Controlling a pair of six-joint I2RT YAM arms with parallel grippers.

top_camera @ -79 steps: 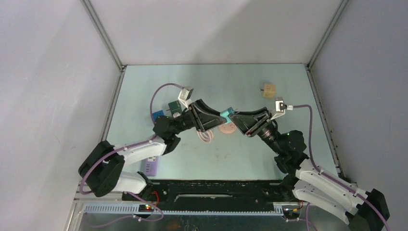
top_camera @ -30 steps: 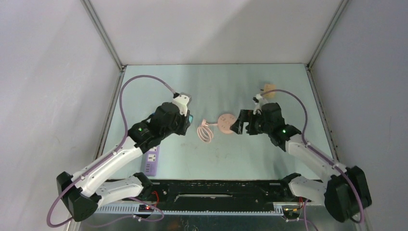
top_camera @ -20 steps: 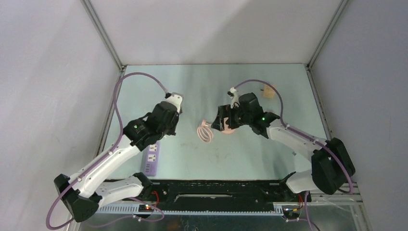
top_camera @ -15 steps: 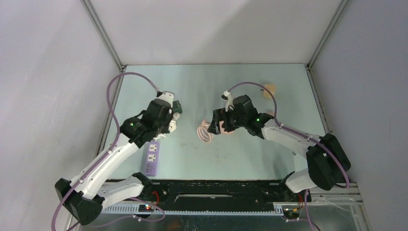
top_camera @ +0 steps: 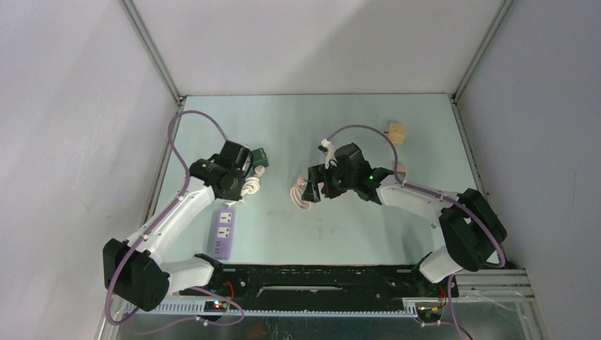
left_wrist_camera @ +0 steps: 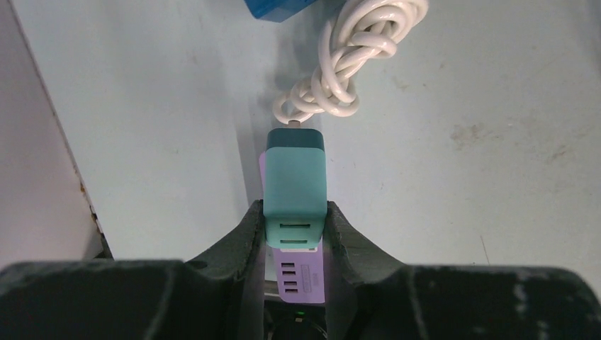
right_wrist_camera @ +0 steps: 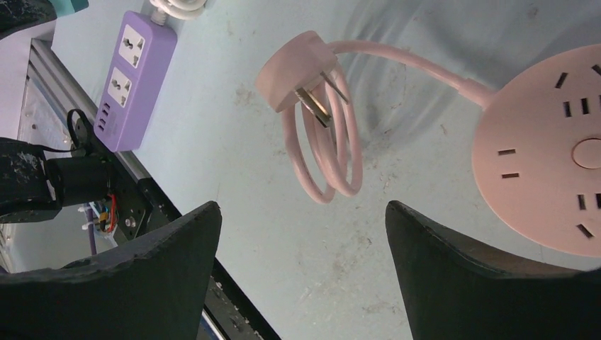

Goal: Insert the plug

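A teal plug block (left_wrist_camera: 294, 184) is clamped between the fingers of my left gripper (left_wrist_camera: 294, 214), and a white coiled cable (left_wrist_camera: 347, 64) lies on the table beyond it. Directly beneath it lies the purple power strip (left_wrist_camera: 303, 273) (top_camera: 224, 232). In the top view the left gripper (top_camera: 232, 185) hangs just beyond the strip's far end. My right gripper (right_wrist_camera: 303, 227) (top_camera: 315, 185) stands open and empty above a pink plug (right_wrist_camera: 294, 71) with a looped pink cord (right_wrist_camera: 329, 156), which runs to a round pink socket (right_wrist_camera: 546, 156).
A blue object (left_wrist_camera: 280, 7) and a dark green block (top_camera: 259, 157) lie past the white cable. A beige block (top_camera: 397, 132) sits at the back right. The black rail (top_camera: 319, 280) runs along the table's near edge. The enclosure wall (left_wrist_camera: 35, 142) is close on the left.
The left arm has swung left and toward the near side, bringing the teal plug over the purple strip. The right gripper has moved left from the pink socket to above the pink plug.
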